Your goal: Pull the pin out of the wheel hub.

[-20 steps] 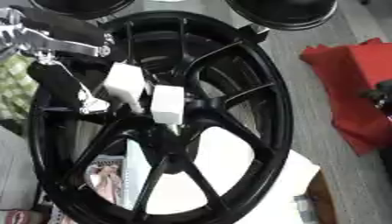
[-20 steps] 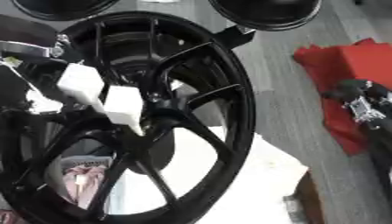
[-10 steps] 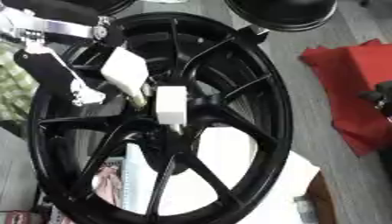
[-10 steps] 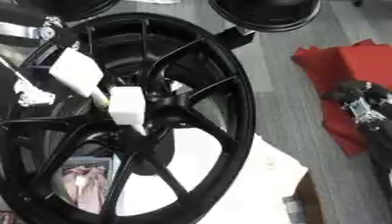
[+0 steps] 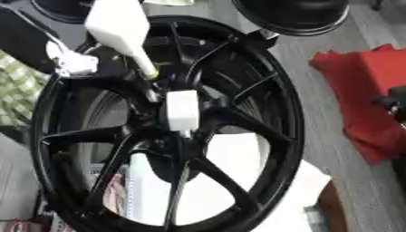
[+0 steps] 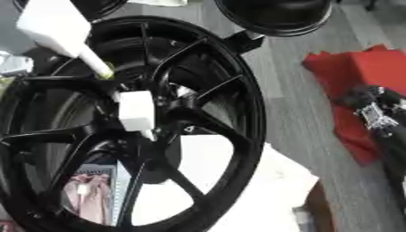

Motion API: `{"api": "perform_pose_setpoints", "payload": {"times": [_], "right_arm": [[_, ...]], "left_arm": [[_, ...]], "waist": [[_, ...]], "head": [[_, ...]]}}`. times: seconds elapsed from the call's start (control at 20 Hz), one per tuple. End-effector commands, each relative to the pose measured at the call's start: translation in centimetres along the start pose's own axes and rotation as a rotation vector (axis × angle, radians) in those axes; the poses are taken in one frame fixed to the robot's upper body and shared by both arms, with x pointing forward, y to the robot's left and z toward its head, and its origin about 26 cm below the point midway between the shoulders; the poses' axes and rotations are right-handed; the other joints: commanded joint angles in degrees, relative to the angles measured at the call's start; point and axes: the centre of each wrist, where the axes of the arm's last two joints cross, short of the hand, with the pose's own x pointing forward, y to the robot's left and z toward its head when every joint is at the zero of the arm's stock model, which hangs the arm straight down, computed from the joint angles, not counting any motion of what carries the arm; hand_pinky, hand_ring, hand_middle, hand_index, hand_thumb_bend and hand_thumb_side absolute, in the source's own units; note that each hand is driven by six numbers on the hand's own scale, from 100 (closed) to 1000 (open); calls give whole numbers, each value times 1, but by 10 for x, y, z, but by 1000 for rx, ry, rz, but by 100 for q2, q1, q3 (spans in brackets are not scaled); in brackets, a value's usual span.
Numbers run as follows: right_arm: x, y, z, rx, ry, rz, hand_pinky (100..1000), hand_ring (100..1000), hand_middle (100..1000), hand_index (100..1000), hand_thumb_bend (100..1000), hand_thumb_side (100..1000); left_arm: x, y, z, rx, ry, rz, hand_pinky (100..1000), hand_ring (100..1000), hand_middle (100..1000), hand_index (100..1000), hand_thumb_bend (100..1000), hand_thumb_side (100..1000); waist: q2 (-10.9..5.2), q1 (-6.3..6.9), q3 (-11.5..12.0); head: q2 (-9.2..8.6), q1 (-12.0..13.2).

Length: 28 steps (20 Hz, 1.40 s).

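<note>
A large black wheel hub (image 5: 290, 122) with thin spokes fills the middle of both views. One white pin (image 5: 117, 25), a block with a tapered tip, is lifted clear of the spokes at the upper left. My left hand (image 5: 71, 63) is shut on it, showing only as a silver and black part beside it. A second white pin (image 5: 181, 111) still sits in the hub's centre. My right hand (image 6: 373, 113), black with silver joints, lies far right over the red cloth, away from the wheel.
A red cloth (image 6: 349, 72) lies at the right. Two black round objects (image 5: 293, 16) stand behind the wheel. White sheets (image 5: 238, 181) and a printed picture (image 6: 83, 190) lie under the spokes. A green checked cloth (image 5: 16, 86) shows at the left edge.
My left hand has drawn one white pin up and away from the spokes, toward the upper left. The other white pin has stayed in the hub's centre. The right hand has not moved.
</note>
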Motion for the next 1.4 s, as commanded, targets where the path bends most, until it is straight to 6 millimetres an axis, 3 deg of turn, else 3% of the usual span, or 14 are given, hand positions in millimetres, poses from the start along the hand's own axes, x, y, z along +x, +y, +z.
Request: {"api": "perform_pose_setpoints", "payload": {"times": [0.05,0.4,0.75,1.0,1.15,1.4], "right_arm": [[7,-5,1,-13,-16,23,986,723,533,652,100,324],[10,-7,2,-34,-29,26,987,723,534,652,100,321],[11,-9,4,-54,-37,24,987,724,534,652,100,322],[11,-9,4,-61,-42,23,988,724,535,652,100,324],[12,-9,4,-85,-52,22,988,724,535,652,100,325],[12,-6,1,-81,-60,9,988,724,535,652,100,328]], "left_arm": [[3,20,29,119,24,-11,748,476,450,467,100,309],[-20,24,80,301,143,51,751,467,446,467,100,334],[-57,5,119,414,309,147,754,465,442,469,100,340],[-69,-3,130,453,351,173,762,474,450,476,100,337],[-94,-21,141,519,459,253,765,487,462,488,100,325],[-125,-69,152,579,599,332,797,527,518,624,100,323]], "waist": [[-169,-6,45],[-181,-50,180],[-166,-99,294],[-148,-113,323],[-66,-165,451],[-8,-191,380]], "head": [[8,-56],[75,-127],[77,-149],[55,-153],[-30,-205],[-101,-113]]}}
